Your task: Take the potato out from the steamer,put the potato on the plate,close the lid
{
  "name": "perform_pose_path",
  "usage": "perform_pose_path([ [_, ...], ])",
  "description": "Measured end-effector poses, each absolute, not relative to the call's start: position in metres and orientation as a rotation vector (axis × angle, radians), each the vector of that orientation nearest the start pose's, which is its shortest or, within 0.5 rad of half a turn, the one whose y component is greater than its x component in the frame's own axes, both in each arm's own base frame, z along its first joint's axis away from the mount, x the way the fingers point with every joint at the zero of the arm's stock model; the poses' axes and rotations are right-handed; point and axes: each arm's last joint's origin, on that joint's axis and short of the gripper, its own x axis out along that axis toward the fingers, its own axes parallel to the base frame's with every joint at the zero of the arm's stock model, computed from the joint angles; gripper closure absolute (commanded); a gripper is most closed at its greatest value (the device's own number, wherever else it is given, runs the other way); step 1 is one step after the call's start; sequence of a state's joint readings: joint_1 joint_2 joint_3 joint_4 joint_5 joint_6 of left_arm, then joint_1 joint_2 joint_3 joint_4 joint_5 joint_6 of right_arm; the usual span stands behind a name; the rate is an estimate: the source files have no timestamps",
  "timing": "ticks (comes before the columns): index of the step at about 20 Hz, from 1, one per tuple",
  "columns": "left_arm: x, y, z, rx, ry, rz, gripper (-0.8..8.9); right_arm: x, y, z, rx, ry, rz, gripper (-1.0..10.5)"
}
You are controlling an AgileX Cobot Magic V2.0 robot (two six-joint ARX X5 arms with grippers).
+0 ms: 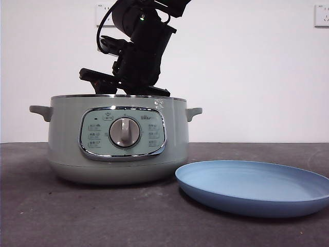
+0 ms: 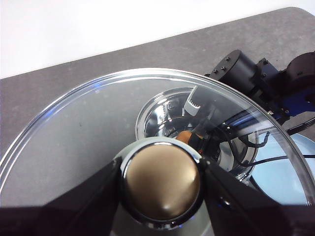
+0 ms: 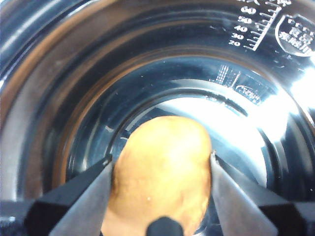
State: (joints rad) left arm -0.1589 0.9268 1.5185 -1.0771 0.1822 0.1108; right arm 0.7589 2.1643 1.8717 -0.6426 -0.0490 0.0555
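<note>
The sage-green steamer point(image 1: 118, 139) stands open at the table's left, with the light-blue plate point(image 1: 252, 185) to its right. My right arm point(image 1: 141, 51) reaches down into the pot, its jaws hidden behind the rim. In the right wrist view, my right gripper point(image 3: 161, 157) has both jaws against the sides of the orange-brown potato point(image 3: 162, 187), deep in the shiny inner pot point(image 3: 59, 98). My left gripper point(image 2: 162, 172) is shut on the knob point(image 2: 162, 184) of the glass lid point(image 2: 88, 137) and holds it up. Through the glass show the pot point(image 2: 157, 110), a bit of potato point(image 2: 184, 136) and the plate point(image 2: 290, 167).
The dark grey table point(image 1: 77, 216) runs back to a white wall with two sockets point(image 1: 103, 13) point(image 1: 321, 15). The lid is out of the front view. The steamer's side handles point(image 1: 41, 110) point(image 1: 194, 112) stick out.
</note>
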Motion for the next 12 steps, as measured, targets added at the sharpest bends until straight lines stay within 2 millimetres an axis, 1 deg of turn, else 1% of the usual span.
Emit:
perform_pose_path([
  [1, 0.114, -0.024, 0.456, 0.102, 0.469, -0.361, 8.22, 0.344, 0.328, 0.234, -0.292, 0.912, 0.726, 9.6],
  [2, 0.114, -0.024, 0.456, 0.102, 0.469, -0.361, 8.22, 0.342, 0.326, 0.243, -0.294, 0.895, 0.731, 9.6],
  [3, 0.114, -0.024, 0.456, 0.102, 0.469, -0.361, 8.22, 0.335, 0.319, 0.268, -0.281, 0.849, 0.739, 9.6],
  [4, 0.114, -0.024, 0.456, 0.102, 0.468, -0.362, 8.22, 0.324, 0.309, 0.302, -0.264, 0.784, 0.751, 9.6],
  [5, 0.114, -0.024, 0.456, 0.101, 0.469, -0.363, 8.22, 0.309, 0.294, 0.336, -0.262, 0.727, 0.752, 9.6],
  [6, 0.114, -0.024, 0.456, 0.101, 0.468, -0.364, 8.22, 0.293, 0.278, 0.364, -0.280, 0.687, 0.729, 9.6],
  [7, 0.114, -0.024, 0.456, 0.101, 0.465, -0.365, 8.22, 0.281, 0.261, 0.382, -0.306, 0.683, 0.696, 9.6],
  [9, 0.115, -0.024, 0.457, 0.101, 0.460, -0.365, 8.22, 0.265, 0.233, 0.400, -0.342, 0.730, 0.652, 9.7],
  [10, 0.114, -0.024, 0.457, 0.099, 0.459, -0.373, 8.22, 0.262, 0.221, 0.404, -0.343, 0.750, 0.633, 9.7],
  [12, 0.114, -0.025, 0.457, 0.092, 0.458, -0.402, 8.22, 0.256, 0.201, 0.407, -0.336, 0.767, 0.599, 9.7],
])
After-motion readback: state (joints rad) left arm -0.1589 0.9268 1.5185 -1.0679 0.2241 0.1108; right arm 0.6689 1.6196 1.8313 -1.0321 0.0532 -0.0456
